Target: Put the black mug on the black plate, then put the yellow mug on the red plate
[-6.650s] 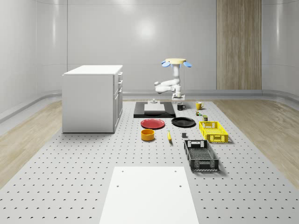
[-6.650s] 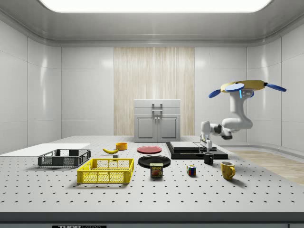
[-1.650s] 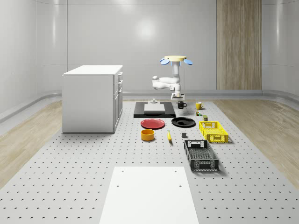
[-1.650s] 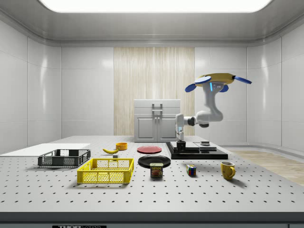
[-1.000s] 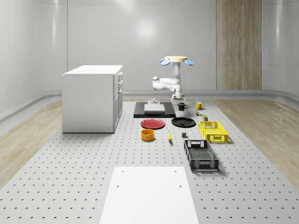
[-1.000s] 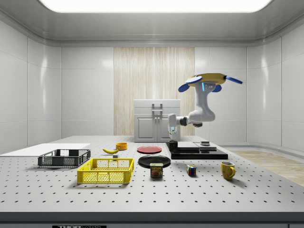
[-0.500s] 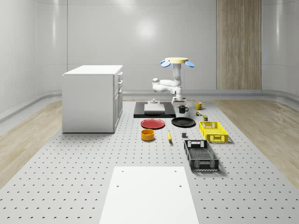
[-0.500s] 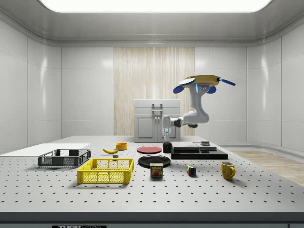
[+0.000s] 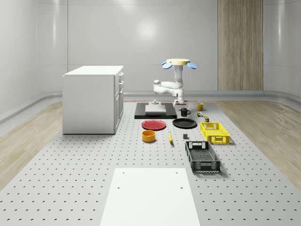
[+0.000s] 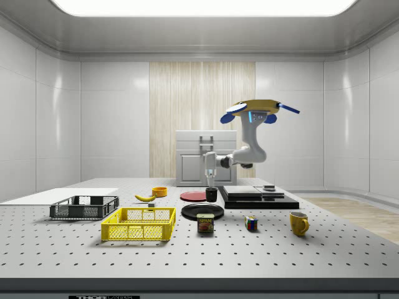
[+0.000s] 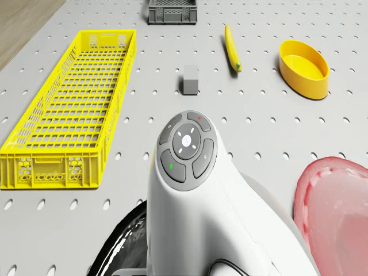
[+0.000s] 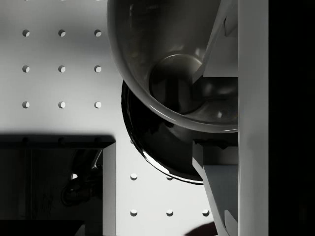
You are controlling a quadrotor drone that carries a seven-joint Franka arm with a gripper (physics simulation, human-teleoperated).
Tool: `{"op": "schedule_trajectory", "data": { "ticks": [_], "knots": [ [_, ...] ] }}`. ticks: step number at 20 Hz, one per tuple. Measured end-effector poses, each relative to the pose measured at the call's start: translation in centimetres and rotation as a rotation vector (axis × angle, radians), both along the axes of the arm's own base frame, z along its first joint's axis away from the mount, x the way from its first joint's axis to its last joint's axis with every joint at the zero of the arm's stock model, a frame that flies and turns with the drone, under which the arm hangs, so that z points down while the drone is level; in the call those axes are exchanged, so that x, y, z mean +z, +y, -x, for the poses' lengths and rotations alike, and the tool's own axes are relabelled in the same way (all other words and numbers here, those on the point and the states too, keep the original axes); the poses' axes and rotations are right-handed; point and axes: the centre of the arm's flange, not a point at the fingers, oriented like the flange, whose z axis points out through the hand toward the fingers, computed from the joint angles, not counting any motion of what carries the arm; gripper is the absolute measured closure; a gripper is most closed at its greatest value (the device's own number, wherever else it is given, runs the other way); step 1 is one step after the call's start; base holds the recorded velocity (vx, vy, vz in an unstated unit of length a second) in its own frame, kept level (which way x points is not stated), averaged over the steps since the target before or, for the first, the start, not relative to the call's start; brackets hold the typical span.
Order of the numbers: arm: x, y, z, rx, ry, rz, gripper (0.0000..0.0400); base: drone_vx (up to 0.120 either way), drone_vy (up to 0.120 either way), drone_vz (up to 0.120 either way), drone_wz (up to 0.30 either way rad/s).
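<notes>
The black mug (image 10: 211,195) is hanging clamped in the gripper (image 10: 211,184), just above the black plate (image 10: 202,211); one finger (image 12: 216,44) is reaching inside its wall. The drone (image 10: 252,111) is hovering beside the plate. First step underway; next, judging, lowering onto the plate's middle before releasing.

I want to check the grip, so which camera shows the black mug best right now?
The wrist view: the black mug is seen from above, a finger reaching inside its rim, with the black plate below. The side view shows it small, hanging under the gripper. The whole-scene view shows it tiny.
</notes>
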Motion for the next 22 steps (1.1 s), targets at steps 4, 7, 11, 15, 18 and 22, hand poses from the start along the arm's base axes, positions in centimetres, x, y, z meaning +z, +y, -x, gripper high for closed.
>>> {"op": "schedule_trajectory", "data": {
  "ticks": [4,7,11,15,18,22],
  "knots": [
    [0.0,0.0,0.0,0.0,0.0,0.0,0.029,0.11,0.0,0.0,0.0],
    [0.7,0.0,0.0,0.0,0.0,0.0,0.029,0.0,0.0,0.0,0.0],
    [2.2,0.0,0.0,0.0,0.0,0.0,0.029,0.0,0.0,0.0,0.0],
    [3.9,0.0,0.0,0.0,0.0,0.0,0.029,0.0,0.0,0.0,0.0],
    [5.1,0.0,0.0,0.0,0.0,0.0,0.029,0.0,0.0,0.0,0.0],
    [6.9,0.0,0.0,0.0,0.0,0.0,0.029,0.0,0.0,0.0,0.0]
  ]
}}
